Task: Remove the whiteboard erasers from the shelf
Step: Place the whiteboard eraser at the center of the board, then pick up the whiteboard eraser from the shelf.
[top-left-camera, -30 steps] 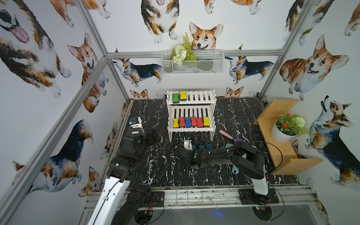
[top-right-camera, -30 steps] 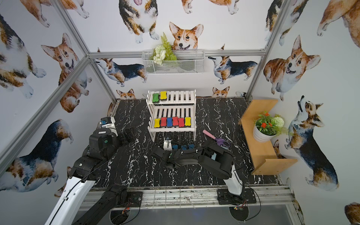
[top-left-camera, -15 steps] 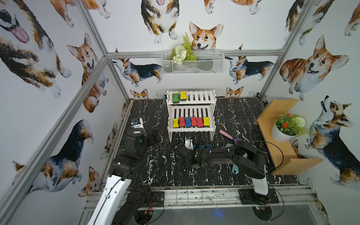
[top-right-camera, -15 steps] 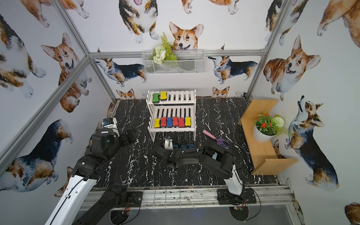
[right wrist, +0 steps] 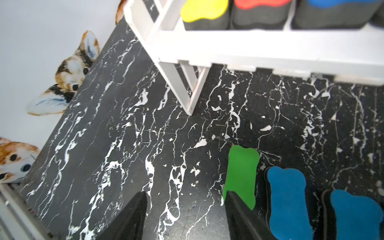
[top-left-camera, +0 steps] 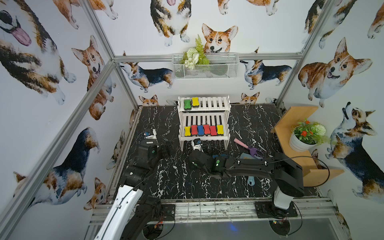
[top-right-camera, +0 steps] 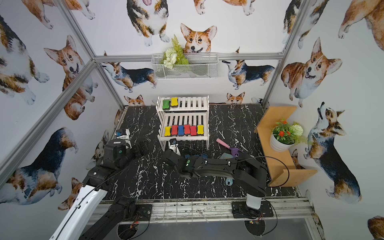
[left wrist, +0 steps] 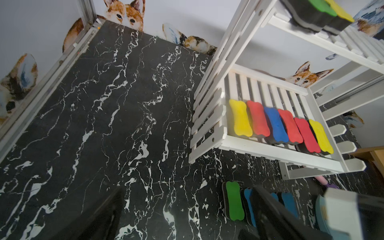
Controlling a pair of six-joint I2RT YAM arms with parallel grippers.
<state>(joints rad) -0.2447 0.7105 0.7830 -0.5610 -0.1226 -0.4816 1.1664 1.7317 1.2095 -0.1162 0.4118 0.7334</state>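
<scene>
Here the shelf [top-left-camera: 204,137] holds eight erasers [top-left-camera: 200,130]; left pincer [left wrist: 187,191] and right pincer [right wrist: 186,194] both gape empty.

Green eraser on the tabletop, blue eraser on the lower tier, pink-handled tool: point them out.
green eraser [right wrist: 242,172]: right wrist view, centre of its top.
blue eraser [left wrist: 275,124]: left wrist view, centre of its top.
pink-handled tool [top-left-camera: 241,143]: in a top view, its pink handle.

Arms are mostly black with tiny green lights. Left arm [top-left-camera: 135,172] has a white lower link, right arm [top-left-camera: 249,168] a white base stub, thin black cables looping. Left claw [left wrist: 188,188] and right claw [right wrist: 186,193]: plain black.
</scene>
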